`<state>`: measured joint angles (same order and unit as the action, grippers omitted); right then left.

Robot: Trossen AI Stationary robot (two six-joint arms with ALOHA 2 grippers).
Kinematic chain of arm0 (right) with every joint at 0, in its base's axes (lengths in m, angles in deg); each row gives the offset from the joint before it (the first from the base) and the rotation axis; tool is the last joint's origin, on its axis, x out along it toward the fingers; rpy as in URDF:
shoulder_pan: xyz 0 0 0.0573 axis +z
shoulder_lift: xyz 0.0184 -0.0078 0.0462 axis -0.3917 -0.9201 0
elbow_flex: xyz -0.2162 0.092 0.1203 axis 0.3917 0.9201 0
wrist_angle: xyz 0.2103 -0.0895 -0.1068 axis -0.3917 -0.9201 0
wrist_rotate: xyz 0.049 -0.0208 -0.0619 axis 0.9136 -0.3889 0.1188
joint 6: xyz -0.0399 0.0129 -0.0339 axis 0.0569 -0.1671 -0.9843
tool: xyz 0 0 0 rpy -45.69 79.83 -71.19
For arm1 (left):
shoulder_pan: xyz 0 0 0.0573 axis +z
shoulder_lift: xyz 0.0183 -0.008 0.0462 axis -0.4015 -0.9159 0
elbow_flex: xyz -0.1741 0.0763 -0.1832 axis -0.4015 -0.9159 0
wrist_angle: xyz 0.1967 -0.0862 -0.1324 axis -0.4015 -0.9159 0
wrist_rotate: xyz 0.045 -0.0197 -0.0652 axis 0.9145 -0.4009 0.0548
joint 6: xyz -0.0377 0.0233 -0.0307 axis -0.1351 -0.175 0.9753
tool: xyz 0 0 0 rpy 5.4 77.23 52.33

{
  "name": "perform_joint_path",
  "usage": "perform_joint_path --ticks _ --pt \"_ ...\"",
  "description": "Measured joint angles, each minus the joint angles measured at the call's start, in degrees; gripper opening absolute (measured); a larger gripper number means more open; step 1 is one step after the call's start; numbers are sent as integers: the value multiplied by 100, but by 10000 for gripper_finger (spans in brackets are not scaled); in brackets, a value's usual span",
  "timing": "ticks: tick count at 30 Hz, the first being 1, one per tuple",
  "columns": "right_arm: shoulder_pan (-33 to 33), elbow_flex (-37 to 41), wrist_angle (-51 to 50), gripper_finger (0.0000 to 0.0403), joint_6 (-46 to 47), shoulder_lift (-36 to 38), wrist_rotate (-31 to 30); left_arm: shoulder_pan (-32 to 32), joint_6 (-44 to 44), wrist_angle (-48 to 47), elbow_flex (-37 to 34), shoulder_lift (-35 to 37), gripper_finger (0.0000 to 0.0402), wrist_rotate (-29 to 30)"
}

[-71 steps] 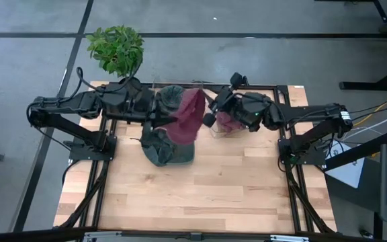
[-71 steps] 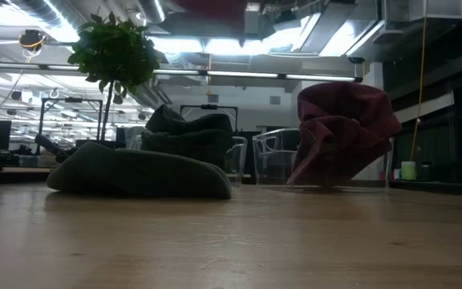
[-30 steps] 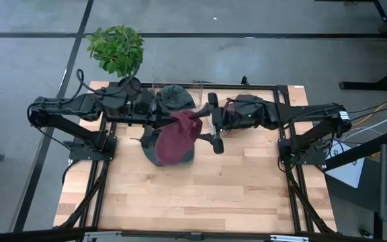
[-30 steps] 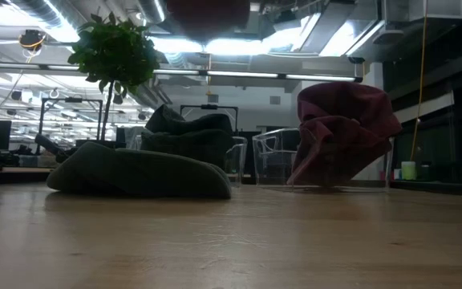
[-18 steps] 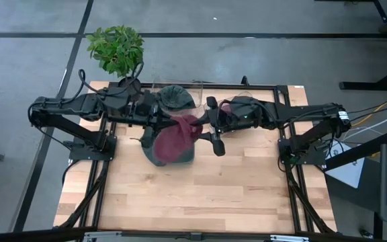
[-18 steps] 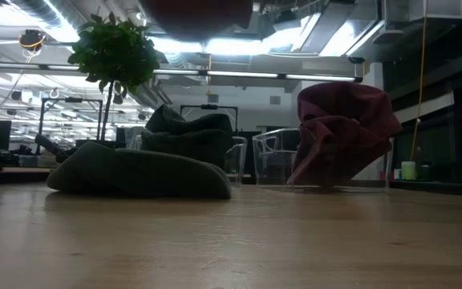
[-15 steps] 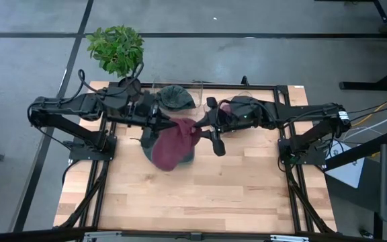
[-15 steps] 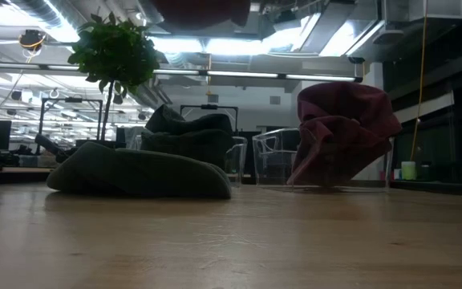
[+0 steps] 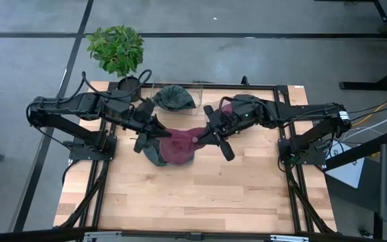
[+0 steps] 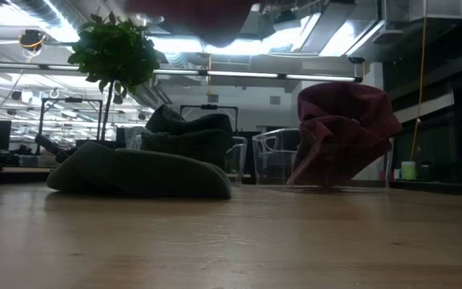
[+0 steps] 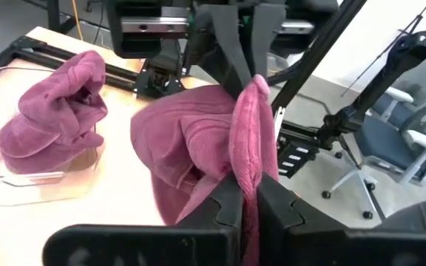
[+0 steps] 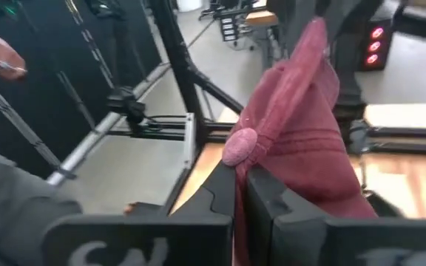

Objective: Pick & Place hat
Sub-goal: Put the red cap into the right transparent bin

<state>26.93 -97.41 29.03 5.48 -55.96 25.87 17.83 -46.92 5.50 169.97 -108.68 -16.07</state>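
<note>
- you're holding a maroon hat [image 9: 178,146] stretched in the air between the two claws, above the wooden table [image 9: 200,195] and over a dark green hat [image 9: 154,156] lying there.
- the left gripper [image 9: 158,132] is pinching one edge of the maroon hat, fingers clamped tight on the fabric; the right gripper [image 9: 203,136] is clenched on the opposite edge, right by the small top button [image 12: 239,145].
- what could be going wrong: both holds are thin edge pinches, so if the arms are pulling apart too hard, the cloth may be slipping out of one claw and the maroon hat could be dropping onto the dark green hat rather than where you want it.
- if one claw is letting go late, the maroon hat may be dragging sideways.
- counting near to far: two maroon hats, one held, the other [image 10: 343,132] sitting in a clear bin [image 10: 275,160] behind; two dark green hats, one on the table, the second [image 9: 173,97] in a second clear bin at the back; one potted plant [image 9: 117,48] beyond the far corner.
</note>
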Motion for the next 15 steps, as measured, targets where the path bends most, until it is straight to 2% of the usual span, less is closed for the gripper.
perform_joint_path --ticks 5,10,15 --pt "-66 0 -19 8 292 66 540 0 -131 -48 0 158 28 45" --pt "-123 0 -110 8 526 146 1071 3 -415 -62 2 365 64 205" --pt "-324 -2 -132 8 1136 245 1012 0 -525 -20 2 499 114 629"
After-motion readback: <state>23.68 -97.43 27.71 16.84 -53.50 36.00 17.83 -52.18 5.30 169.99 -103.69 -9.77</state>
